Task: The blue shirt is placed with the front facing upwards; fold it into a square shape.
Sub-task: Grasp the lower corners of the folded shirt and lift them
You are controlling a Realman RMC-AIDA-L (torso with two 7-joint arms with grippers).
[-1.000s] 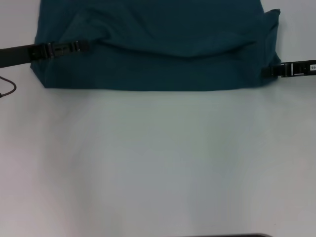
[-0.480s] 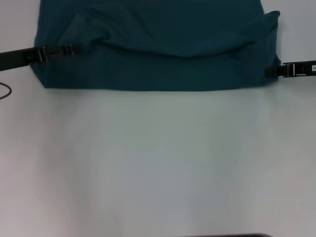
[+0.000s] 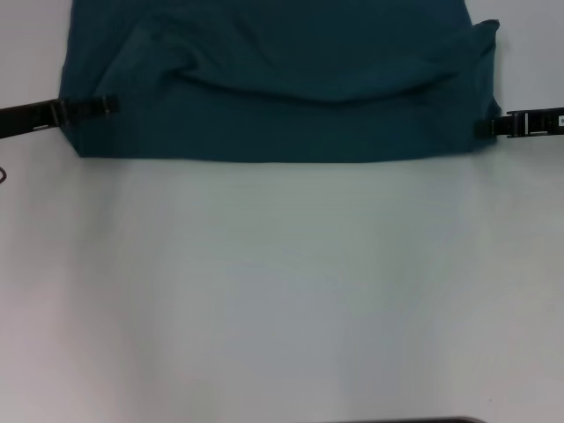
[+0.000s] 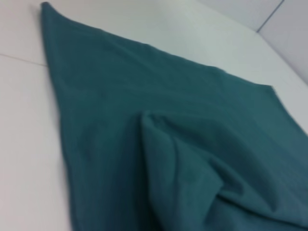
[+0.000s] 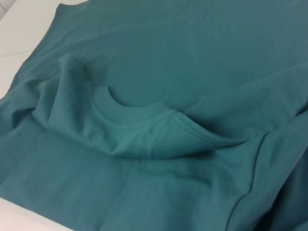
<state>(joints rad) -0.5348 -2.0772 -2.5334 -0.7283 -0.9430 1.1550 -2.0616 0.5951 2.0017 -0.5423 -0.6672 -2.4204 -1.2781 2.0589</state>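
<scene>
1. Currently, we are viewing the blue shirt (image 3: 282, 79) lying across the upper part of the head frame, on the white table (image 3: 282, 291).
2. We are noting that the shirt's near edge is running straight and level across the frame, with the garment continuing past the top border.
3. We are seeing a raised fold crossing the cloth from upper left toward the right, sagging at centre; a small corner is sticking up at the upper right.
4. We are locating the left gripper (image 3: 104, 105) at the left edge of the frame, its tip lying over the shirt's left border, low to the cloth. We cannot tell whether its fingers are spread or closed, but they are not pinching fabric.
5. We are locating the right gripper (image 3: 483, 128) at the right edge of the frame, its tip meeting the shirt's lower right corner. Its finger state is likewise not readable.
6. We are observing, in the left wrist view, plain teal cloth (image 4: 144, 120) spreading flat on the table, with a bunched ridge rising toward the lower right of that frame.
7. We are observing, in the right wrist view, the ribbed neckline (image 5: 130, 113) curving at frame centre, with a folded layer of fabric (image 5: 192, 134) overlapping beside it and wrinkles gathering at the left.
</scene>
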